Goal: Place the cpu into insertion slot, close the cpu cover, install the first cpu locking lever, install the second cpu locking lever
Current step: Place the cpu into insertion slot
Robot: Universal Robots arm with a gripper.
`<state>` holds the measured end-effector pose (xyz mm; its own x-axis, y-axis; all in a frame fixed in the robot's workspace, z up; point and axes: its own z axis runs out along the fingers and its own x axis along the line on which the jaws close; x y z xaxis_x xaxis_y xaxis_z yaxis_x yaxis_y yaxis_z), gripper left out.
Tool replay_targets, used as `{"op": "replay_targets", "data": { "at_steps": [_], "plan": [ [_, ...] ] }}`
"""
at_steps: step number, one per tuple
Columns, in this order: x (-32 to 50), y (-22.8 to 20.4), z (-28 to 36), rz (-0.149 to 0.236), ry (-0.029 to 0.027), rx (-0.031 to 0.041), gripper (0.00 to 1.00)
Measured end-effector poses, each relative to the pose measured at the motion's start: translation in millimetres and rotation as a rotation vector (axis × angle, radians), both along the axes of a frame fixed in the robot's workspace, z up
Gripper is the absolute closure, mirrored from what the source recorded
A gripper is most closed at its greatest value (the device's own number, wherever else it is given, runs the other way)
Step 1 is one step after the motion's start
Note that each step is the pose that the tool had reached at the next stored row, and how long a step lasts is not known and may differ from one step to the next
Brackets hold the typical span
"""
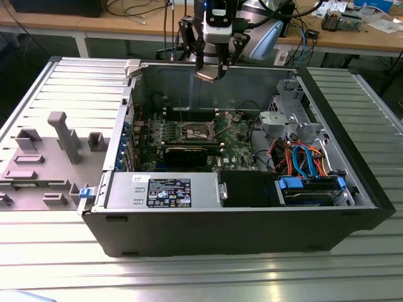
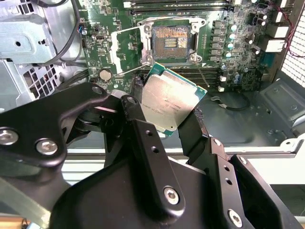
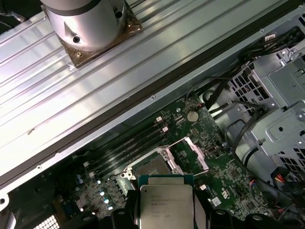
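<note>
— Where was the cpu [image 2: 171, 98]?
— Pinched by its edges in the gripper [image 2: 167, 106], tilted, metal top showing in the second wrist view.
— And the insertion slot [image 2: 170, 40]?
— Below the gripper, bare, well apart from the chip. The cpu cover [image 2: 127, 50] stood swung open just beside it on the green board [image 2: 238, 62].

**Gripper held high, fingers clamped**

In the exterior view the arm [image 1: 217, 16] stands at the upper centre of the frame, wrist pointing down, with the gripper [image 1: 211, 73] at its end. In the second wrist view the black fingers [image 2: 136, 114] pinch the cpu [image 2: 169, 98] by opposite edges. The chip seems slightly tilted, though the angle is hard to judge.
</note>
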<state>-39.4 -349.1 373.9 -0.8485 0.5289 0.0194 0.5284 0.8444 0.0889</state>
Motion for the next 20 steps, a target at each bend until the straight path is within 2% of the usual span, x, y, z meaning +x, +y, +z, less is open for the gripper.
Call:
{"op": "replay_targets", "data": {
  "at_steps": [13,20],
  "plan": [
    [0.0,0.0,-0.2,-0.052,0.0000,0.0001,0.45],
    [0.0,-0.1,-0.2,-0.054,-0.0001,0.0000,0.45]
  ]
}}
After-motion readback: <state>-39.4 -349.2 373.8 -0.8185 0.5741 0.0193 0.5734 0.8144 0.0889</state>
